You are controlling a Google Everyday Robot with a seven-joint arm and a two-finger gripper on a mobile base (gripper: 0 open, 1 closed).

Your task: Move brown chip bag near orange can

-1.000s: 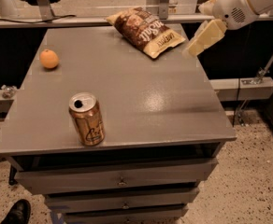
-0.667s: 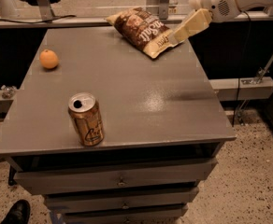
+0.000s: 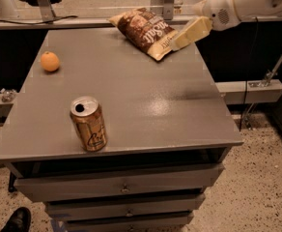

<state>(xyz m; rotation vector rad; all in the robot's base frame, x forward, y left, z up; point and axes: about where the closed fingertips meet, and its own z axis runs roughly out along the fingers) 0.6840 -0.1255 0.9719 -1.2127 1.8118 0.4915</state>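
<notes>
on the grey counter (image 3: 146, 95) the brown chip bag (image 3: 143, 30) stays at the far edge, the end effector (image 3: 179, 41), grip state impossible to tell, has slid left to the bag's right end, and the orange can (image 3: 89, 124) stands unmoved near the front, well apart.

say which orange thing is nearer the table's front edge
The orange can, upright at the front; the fruit sits farther back. The gripper is at the chip bag.

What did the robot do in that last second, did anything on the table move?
The claw swung left, from off to the right, up to the right end of the brown chip bag; whether it touches the bag is unclear. The bag, the orange can and the small orange fruit stayed put.
</notes>
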